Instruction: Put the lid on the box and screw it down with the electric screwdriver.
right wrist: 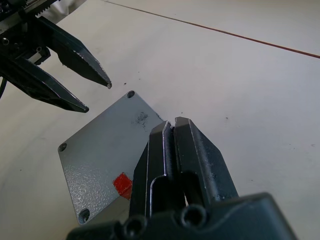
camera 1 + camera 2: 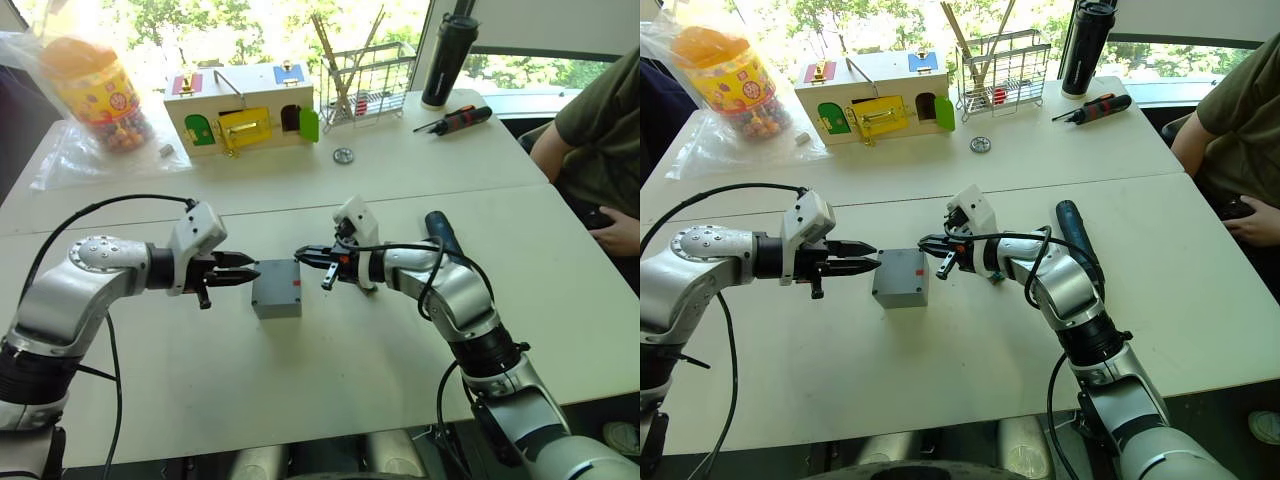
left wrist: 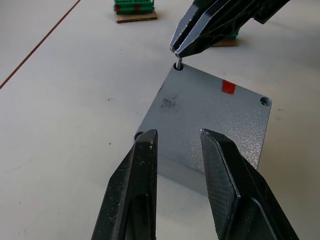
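The grey box [image 2: 277, 306] stands on the white table between my two grippers. The lid [image 3: 210, 112], a flat grey plate with a red mark and corner holes, lies flush on top of it. My left gripper [image 2: 250, 272] is open, its tips just off the box's left edge and touching nothing. Coming in from the right, my right gripper [image 3: 176, 49] is shut on a small metal screw [image 3: 178, 65], whose tip stands at the lid's far corner hole. The electric screwdriver [image 2: 440, 232], a dark blue cylinder, lies on the table behind my right forearm.
At the back stand a wooden box with coloured doors [image 2: 245, 118], a wire rack [image 2: 365, 85], a black bottle [image 2: 447, 60] and a bagged sweets jar [image 2: 95, 90]. A black-and-orange screwdriver [image 2: 455, 120] and a metal disc [image 2: 343, 155] lie nearby. A person [image 2: 600, 130] sits at the right.
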Motion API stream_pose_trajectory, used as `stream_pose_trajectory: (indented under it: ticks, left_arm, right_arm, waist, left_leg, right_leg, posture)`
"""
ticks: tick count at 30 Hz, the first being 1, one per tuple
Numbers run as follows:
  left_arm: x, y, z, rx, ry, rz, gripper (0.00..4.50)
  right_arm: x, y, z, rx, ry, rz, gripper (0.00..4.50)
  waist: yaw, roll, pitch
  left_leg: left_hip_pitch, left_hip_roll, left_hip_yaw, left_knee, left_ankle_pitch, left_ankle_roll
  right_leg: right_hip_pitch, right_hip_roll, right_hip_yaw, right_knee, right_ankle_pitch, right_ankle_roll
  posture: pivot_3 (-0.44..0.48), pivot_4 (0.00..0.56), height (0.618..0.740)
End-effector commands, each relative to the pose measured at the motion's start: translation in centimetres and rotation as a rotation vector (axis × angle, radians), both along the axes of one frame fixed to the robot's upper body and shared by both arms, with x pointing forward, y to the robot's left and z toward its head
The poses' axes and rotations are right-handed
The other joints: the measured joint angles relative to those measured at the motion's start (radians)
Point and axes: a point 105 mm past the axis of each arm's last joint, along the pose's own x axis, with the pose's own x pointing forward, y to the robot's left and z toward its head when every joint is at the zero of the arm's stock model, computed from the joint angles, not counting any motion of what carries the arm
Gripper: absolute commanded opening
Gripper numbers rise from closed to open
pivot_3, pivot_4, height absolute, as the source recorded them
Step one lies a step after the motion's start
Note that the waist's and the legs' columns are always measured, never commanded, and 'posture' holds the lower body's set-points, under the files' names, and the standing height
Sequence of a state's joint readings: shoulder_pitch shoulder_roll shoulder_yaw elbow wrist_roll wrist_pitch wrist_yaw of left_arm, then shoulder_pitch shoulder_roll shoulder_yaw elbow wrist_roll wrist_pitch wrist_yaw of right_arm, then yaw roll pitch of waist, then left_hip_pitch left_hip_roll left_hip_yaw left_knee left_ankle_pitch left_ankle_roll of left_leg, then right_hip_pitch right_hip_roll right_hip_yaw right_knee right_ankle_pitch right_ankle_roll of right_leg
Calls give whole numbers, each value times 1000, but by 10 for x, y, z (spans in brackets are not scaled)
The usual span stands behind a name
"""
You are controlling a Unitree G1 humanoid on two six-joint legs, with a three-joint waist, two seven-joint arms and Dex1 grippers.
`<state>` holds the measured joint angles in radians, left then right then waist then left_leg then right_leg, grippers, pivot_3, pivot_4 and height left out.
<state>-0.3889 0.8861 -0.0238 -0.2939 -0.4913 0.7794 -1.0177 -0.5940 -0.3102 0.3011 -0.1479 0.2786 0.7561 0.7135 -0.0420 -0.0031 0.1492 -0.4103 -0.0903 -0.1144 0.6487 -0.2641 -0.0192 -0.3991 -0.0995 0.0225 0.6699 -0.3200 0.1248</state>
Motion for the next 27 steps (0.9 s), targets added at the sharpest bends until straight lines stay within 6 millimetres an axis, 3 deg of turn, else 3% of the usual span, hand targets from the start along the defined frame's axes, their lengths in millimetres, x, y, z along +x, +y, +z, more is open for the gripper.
stream_pose_trajectory:
  ticks: [1,10,14,17,18,24,27]
  left_arm:
    - [2,-2,7,-2,-34,-4,1326]
    - [2,-4,6,-11,-39,-3,1326]
    - [2,-4,6,-15,-39,-2,1326]
    - [2,-5,6,-18,-41,-5,1326]
    - [2,-6,6,-19,-42,-6,1326]
    - [2,-19,20,-75,-65,-58,1326]
    - [-4,-36,29,-95,-82,-159,1326]
  right_arm:
    - [-1,4,4,16,-20,15,50]
    - [-1,9,2,10,-22,36,50]
    - [-2,8,4,8,-32,37,1315]
    - [-3,7,10,10,-46,39,2855]
    - [-4,6,12,11,-49,43,2855]
    - [-11,-19,61,114,-65,8,2855]
    - [-10,-66,94,110,-35,-77,2855]
  waist:
    - [0,0,0]
    - [0,0,0]
    - [0,0,0]
    - [0,0,0]
    - [0,0,0]
    - [4,0,0]
    - [14,0,0]
  left_leg:
    - [0,0,0,0,0,0]
    - [0,0,0,0,0,0]
    - [0,0,0,0,0,0]
    - [0,0,0,0,0,0]
    - [0,0,0,0,0,0]
    - [0,0,0,0,0,0]
    - [0,0,0,1,0,0]
  right_leg:
    - [0,0,0,0,0,0]
    - [0,0,0,0,0,0]
    - [0,0,0,0,0,0]
    - [0,0,0,0,0,0]
    - [0,0,0,0,0,0]
    - [0,0,0,0,0,0]
    - [1,0,0,0,0,0]
  posture:
    - [0,150,740]
    - [0,150,740]
    - [0,150,740]
    - [0,150,740]
    - [0,150,740]
    - [0,150,740]
    - [0,150,740]
